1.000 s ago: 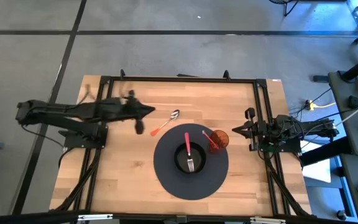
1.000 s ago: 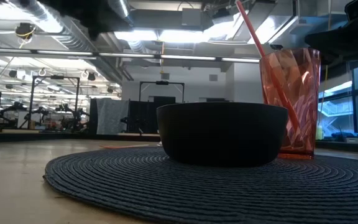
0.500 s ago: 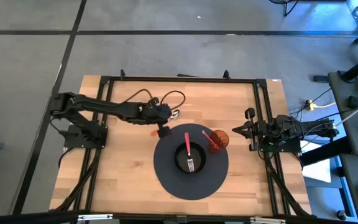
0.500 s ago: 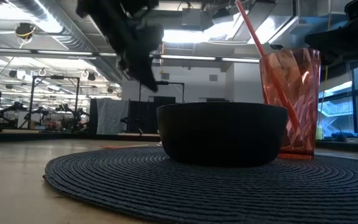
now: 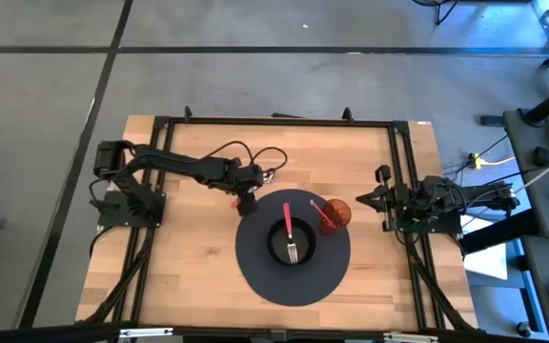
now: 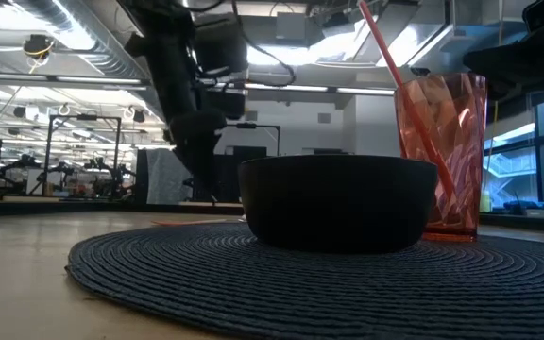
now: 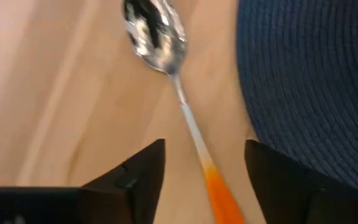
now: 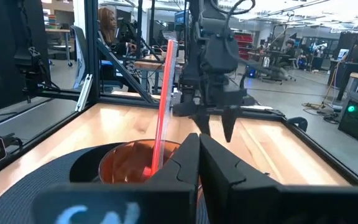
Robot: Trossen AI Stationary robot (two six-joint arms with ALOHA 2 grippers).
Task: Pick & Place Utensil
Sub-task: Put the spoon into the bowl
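A spoon with a silver bowl (image 7: 154, 28) and an orange handle (image 7: 221, 196) lies flat on the wooden table, just off the far-left edge of the dark round placemat (image 5: 255, 272). My left gripper (image 7: 204, 155) is open and points down over the spoon. Its fingers (image 7: 143, 169) stand on either side of the handle without touching it. It also shows in the high view (image 5: 246, 202) and the right wrist view (image 8: 215, 127). A black bowl (image 5: 291, 246) on the mat holds a red-handled fork. My right gripper (image 8: 197, 163) is shut and waits at the table's right edge.
A red tumbler (image 5: 335, 213) with a red straw stands on the mat's far-right part, right of the bowl. A black frame (image 5: 274, 121) rims the table. Bare wood lies left of and beyond the mat.
My left arm has swung from the table's left side toward the spoon. It has come down, fingers pointing down, over the spoon's orange handle. The spoon, bowl and tumbler have stayed in place.
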